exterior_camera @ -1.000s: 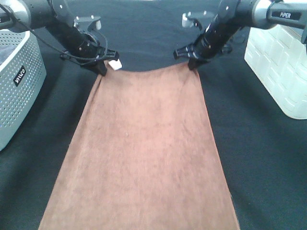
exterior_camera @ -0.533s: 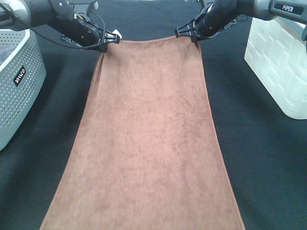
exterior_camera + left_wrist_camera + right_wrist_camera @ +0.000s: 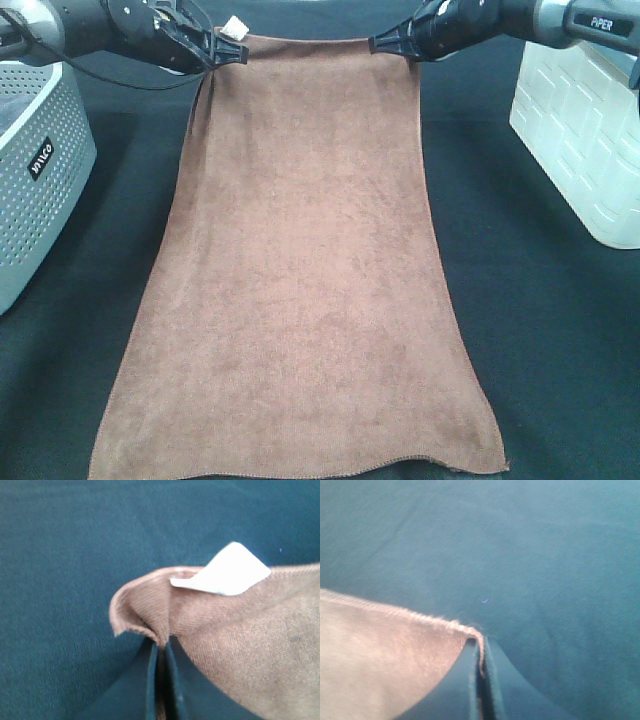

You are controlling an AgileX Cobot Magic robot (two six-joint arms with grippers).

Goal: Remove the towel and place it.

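Note:
The brown towel [image 3: 305, 260] lies stretched long over the black table cloth [image 3: 540, 330], its near hem at the front edge of the exterior view. My left gripper [image 3: 218, 50] is shut on the far left corner, where the small white tag [image 3: 234, 27] sticks up. My right gripper [image 3: 392, 45] is shut on the far right corner. The left wrist view shows the corner pinched between closed jaws and the tag [image 3: 225, 572] just beyond them. The right wrist view shows the stitched corner [image 3: 465, 630] clamped the same way.
A grey perforated basket [image 3: 35, 165] stands at the left edge. A white basket [image 3: 585, 125] stands at the right edge. Black cloth covers the table on both sides of the towel.
Both grippers have moved away toward the back of the table, dragging the towel's far edge with them. The towel's near hem has slid into view at the front.

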